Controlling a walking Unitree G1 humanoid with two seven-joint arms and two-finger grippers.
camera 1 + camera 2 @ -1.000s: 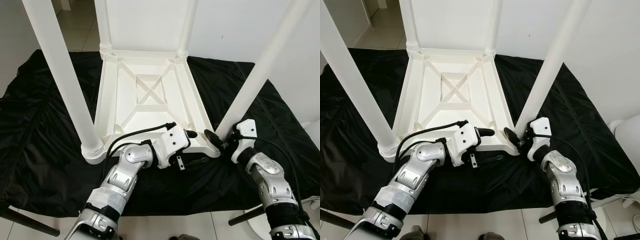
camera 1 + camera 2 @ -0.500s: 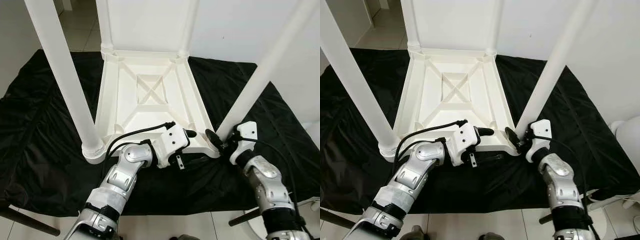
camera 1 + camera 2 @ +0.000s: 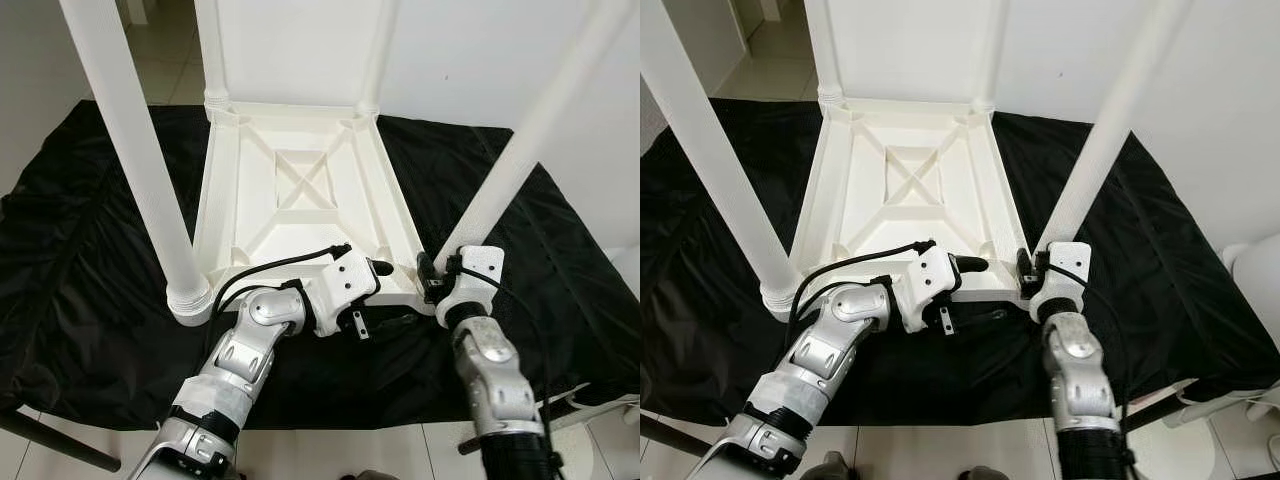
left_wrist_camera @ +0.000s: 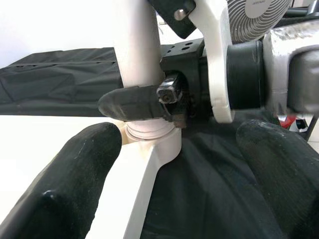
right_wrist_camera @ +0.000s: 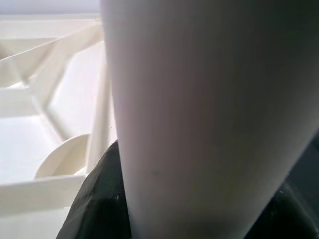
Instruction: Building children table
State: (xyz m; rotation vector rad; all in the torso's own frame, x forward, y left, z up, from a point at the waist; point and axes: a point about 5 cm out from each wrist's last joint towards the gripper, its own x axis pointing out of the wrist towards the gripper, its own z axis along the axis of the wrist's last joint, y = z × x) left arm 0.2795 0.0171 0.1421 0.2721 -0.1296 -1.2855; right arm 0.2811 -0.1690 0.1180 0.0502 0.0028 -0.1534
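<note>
A white plastic children's table (image 3: 300,185) lies upside down on a black cloth, its legs pointing up. My right gripper (image 3: 432,278) is shut on the base of the near right leg (image 3: 520,150), just above its socket. In the right wrist view that leg (image 5: 199,99) stands between my black fingers (image 5: 94,199). My left gripper (image 3: 390,295) is open at the table's near rim beside that corner, one finger inside the rim and one outside. The left wrist view shows its wide-apart fingertips (image 4: 75,174) and a right finger (image 4: 132,103) wrapped across the leg (image 4: 137,45).
The black cloth (image 3: 80,250) covers a work table under the children's table. The near left leg (image 3: 140,160) stands tall close to my left arm. A white wall is behind. A dark bar (image 3: 50,440) lies at the bottom left and a white rounded object (image 3: 1260,270) sits at the right edge.
My right gripper has swung in toward the leg's base and its fingers have gone from open beside the leg to shut around it. The left arm has stayed put.
</note>
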